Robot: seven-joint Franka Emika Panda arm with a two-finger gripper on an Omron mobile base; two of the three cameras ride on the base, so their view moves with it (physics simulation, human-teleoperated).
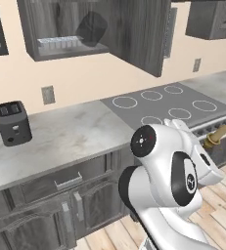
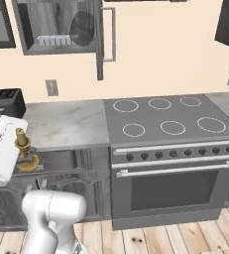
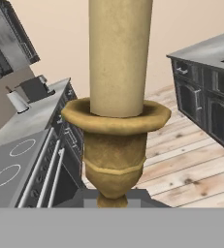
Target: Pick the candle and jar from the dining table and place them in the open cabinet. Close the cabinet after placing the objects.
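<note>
My gripper (image 2: 18, 150) is shut on the candle (image 2: 24, 149), a slim golden-brass candlestick, holding it in the air in front of the counter's lower cabinets. The candle (image 1: 217, 136) juts out beyond my hand to the right of the arm. In the hand view the candle (image 3: 116, 97) rises large from between the fingertips. The cabinet (image 1: 134, 34) hangs open up on the wall, its door swung out. On its shelf a grey round jar (image 1: 92, 27) rests beside a clear ridged tray (image 1: 58, 44). The dining table (image 3: 203, 51) stands across the wooden floor.
A dark toaster (image 1: 12, 123) stands on the marble counter (image 1: 70, 134) below the cabinet. A stove (image 2: 165, 121) with an oven front lies to the right. More wall cabinets (image 1: 210, 19) hang further right. Drawers and doors (image 1: 60, 205) line the counter's front.
</note>
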